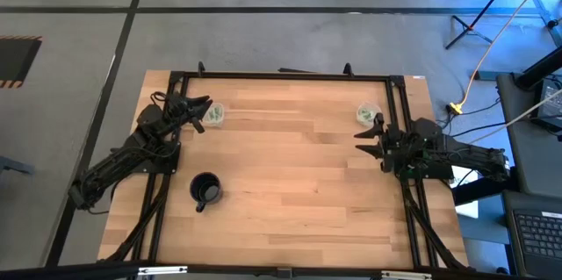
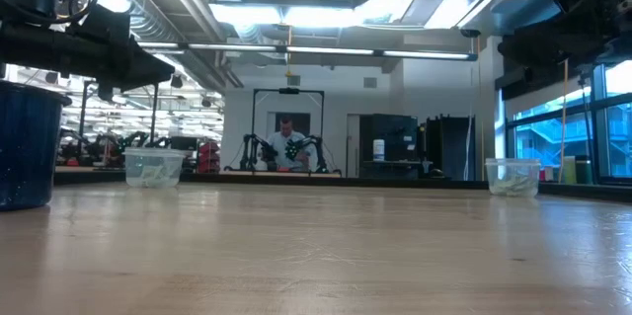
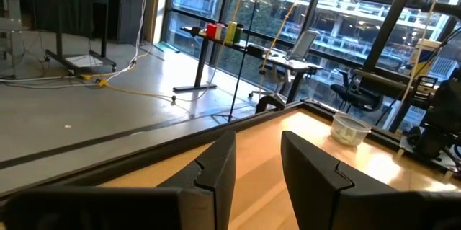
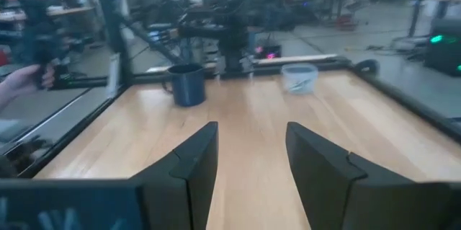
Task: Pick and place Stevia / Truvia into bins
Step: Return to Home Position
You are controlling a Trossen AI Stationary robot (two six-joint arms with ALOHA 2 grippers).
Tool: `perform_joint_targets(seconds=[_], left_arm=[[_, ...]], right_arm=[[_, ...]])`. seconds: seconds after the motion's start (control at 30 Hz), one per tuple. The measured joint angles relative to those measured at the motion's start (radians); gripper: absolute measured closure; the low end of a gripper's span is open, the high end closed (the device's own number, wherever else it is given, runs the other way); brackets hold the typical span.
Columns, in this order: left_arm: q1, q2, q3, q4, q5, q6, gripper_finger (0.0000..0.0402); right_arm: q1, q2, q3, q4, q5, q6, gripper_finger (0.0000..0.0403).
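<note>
The sachets (image 2: 513, 186) lie inside both clear cups (image 2: 153, 153) — near the left gripper (image 3: 256, 140) and right gripper (image 4: 249, 130), jaws parted and empty — their long axis unreadable.

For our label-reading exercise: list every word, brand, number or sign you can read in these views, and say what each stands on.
No text reads clearly in any view.
Sachets in the left cup and in the right cup: print too small to read.
Mug: no lettering shows.
Keyboard beside the table: keys too small to read.
</note>
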Motion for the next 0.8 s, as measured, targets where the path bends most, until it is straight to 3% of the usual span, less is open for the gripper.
perform_joint_targets(seconds=[0.4, 0.63, 0.8], left_arm=[[0.000, 0.000, 0.000, 0.000, 0.000, -0.079, 0.0295], [0.000, 0.000, 0.000, 0.000, 0.001, -0.079, 0.0295], [0.000, 0.001, 0.000, 0.000, 0.001, -0.079, 0.0295]], right_arm=[[0.000, 0.000, 0.000, 0.027, 0.326, -0.004, 0.0235], [0.000, 0.000, -0.006, 0.007, 0.345, -0.027, 0.0235], [0.002, 0.003, -0.084, 0.172, 0.344, -0.030, 0.0235]])
